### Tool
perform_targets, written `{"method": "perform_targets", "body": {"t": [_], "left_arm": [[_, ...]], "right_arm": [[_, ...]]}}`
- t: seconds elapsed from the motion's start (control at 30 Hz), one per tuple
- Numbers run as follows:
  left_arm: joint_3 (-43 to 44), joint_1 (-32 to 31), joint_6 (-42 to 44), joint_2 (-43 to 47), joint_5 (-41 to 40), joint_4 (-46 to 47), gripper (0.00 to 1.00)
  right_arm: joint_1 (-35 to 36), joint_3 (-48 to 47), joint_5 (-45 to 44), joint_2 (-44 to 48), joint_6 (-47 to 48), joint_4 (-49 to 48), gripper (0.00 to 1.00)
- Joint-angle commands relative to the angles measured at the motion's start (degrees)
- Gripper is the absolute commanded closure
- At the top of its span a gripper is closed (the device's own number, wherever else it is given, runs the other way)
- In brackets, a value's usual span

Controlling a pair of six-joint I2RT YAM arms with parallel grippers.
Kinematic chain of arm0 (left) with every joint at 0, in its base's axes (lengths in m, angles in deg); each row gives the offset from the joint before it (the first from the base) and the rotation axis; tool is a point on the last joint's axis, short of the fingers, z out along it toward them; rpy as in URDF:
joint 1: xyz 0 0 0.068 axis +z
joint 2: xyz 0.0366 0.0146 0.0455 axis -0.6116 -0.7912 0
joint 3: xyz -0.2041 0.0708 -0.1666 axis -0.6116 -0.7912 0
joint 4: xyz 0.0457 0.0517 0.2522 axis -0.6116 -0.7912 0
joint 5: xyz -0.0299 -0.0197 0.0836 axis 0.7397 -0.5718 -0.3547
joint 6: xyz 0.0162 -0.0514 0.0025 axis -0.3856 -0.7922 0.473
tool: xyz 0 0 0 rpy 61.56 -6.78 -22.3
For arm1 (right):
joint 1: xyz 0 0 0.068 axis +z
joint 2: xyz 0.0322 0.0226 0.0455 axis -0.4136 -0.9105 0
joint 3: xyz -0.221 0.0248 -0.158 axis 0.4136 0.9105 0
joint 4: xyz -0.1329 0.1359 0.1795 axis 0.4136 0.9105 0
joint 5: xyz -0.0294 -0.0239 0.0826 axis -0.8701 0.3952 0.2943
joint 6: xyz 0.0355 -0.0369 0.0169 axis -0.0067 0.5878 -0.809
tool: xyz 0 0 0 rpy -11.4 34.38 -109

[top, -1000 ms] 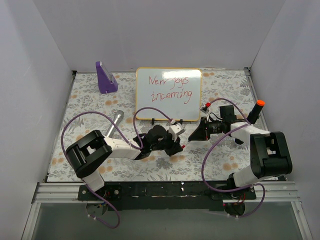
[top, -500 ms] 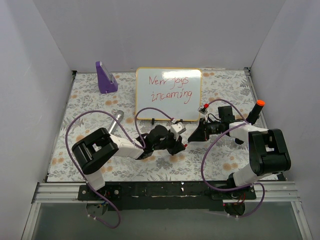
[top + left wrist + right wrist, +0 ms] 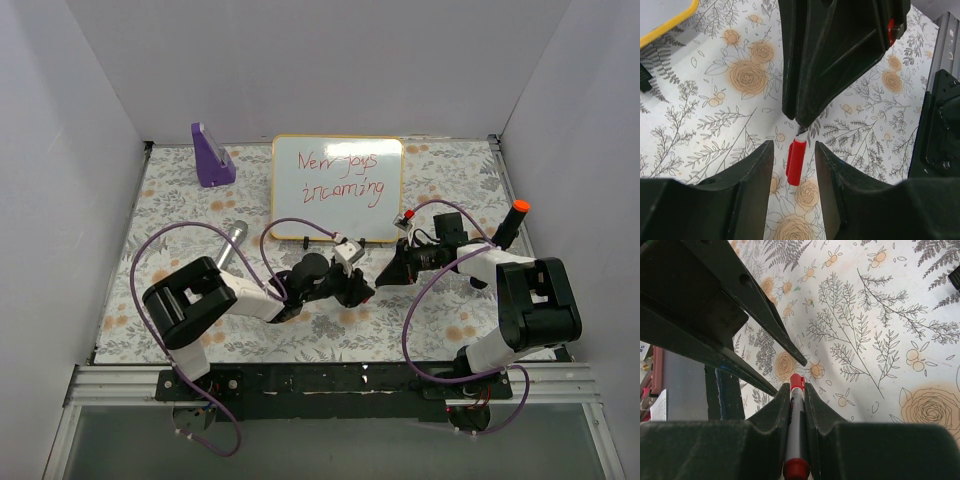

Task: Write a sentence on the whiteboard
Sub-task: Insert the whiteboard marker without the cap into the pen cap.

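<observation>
The whiteboard, white with a yellow frame, lies at the back centre; its corner shows in the left wrist view. The sentence is on it in two lines of red handwriting. My right gripper is shut on a grey marker whose red cap points toward the left gripper. My left gripper is open, low over the floral mat in front of the board, with its fingers on either side of the red cap and not touching it.
A purple wedge-shaped block stands at the back left. A silver cylinder lies left of the board. A black pen with an orange-red cap is at the right. Black clips sit at the board's near edge. White walls enclose the table.
My left gripper has opened wider, so the marker's cap now sits between its open fingers. The right gripper has barely moved.
</observation>
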Motion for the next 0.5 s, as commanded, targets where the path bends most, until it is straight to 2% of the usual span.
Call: {"method": "perform_targets", "body": {"t": [0.0,0.13,0.23,0.27,0.3,0.33,0.4,0.47], "left_arm": [[-2.9,-0.2,-0.7,5.0,-1.4,4.3,0.61],[-5.4,-0.2,0.5,10.9,-3.6,4.0,0.59],[-8.6,-0.1,-0.1,15.9,-7.7,5.3,0.38],[-10.7,-0.1,-1.0,16.7,-8.9,6.8,0.17],[-11.7,0.0,-1.9,17.8,-10.3,7.7,0.04],[-13.0,0.0,-3.1,19.2,-13.5,8.5,0.02],[-14.7,0.9,-5.8,20.0,-13.6,9.3,0.02],[-13.6,2.1,-5.5,19.2,-7.5,4.3,0.02]], "right_arm": [[0.2,-1.0,-1.2,1.3,1.4,0.9,0.99],[0.3,-1.0,-2.0,1.3,1.5,1.0,0.99],[0.3,-1.0,-2.2,1.2,1.5,1.0,0.99],[0.2,-1.0,-2.4,1.2,1.5,1.0,0.99],[0.3,-1.0,-2.5,1.1,1.6,1.1,0.99],[0.3,-1.0,-2.7,1.1,1.7,1.1,0.99],[0.3,-1.0,-2.9,1.3,1.9,1.1,0.99],[0.3,-1.0,-3.2,1.4,2.1,1.2,0.99]]}}
